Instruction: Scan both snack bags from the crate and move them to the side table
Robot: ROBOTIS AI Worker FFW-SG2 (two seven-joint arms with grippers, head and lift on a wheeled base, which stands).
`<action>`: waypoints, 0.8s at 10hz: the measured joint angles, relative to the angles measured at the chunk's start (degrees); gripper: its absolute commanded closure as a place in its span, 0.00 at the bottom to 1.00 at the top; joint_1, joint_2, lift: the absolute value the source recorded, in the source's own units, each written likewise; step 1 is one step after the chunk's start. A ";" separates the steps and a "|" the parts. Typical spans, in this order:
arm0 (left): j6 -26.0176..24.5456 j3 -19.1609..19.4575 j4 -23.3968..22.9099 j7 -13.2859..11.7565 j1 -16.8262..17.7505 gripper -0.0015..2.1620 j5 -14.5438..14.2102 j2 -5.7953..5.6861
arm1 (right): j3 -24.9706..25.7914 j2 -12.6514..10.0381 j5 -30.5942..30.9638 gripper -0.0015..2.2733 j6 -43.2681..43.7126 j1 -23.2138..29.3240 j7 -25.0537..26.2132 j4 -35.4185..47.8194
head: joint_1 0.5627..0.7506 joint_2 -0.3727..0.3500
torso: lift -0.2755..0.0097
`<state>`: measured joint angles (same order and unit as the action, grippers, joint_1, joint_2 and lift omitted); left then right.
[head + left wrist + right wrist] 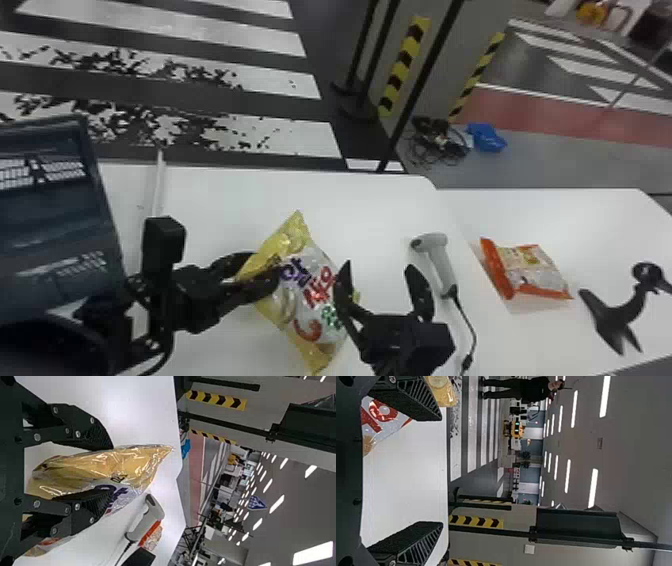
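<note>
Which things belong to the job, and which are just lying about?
Job:
yellow snack bag in left gripper
orange snack bag on side table
scanner, crate

Lying about:
blue item and cables on floor
black object, seemingly

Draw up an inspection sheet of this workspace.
Surface: white main table, white side table to its right.
Job's things: crate at left; yellow snack bag in left gripper; orange snack bag on side table; scanner on main table.
Clutter: black stand-like object, side table.
Grippers: left shut on yellow bag; right open beside it.
Cables: scanner cord; tangle on floor.
Surroundings: striped floor, yellow-black markings.
</note>
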<state>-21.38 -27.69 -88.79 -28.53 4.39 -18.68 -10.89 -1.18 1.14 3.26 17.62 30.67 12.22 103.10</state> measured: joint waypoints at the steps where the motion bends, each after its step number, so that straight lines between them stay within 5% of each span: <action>1: 0.12 -0.71 -0.20 1.31 0.05 0.01 4.01 -0.05 | -0.12 0.00 -0.01 0.02 -0.01 0.00 0.00 0.00 | 0.70 0.03 | 0.62; 5: 3.12 -0.40 -5.81 10.77 -1.36 0.02 13.68 -1.03 | -0.30 0.02 0.05 0.02 -0.02 0.08 0.00 0.19 | 0.70 0.05 | 0.62; 8: 10.49 6.63 -19.94 16.58 -11.10 0.02 15.00 -3.94 | -0.23 0.09 0.07 0.02 -0.18 -0.03 -0.07 0.35 | 0.70 0.13 | 0.62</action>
<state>-10.89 -21.05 -108.73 -11.95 -6.71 -3.68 -14.83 -1.41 1.23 3.33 17.44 30.65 12.15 103.45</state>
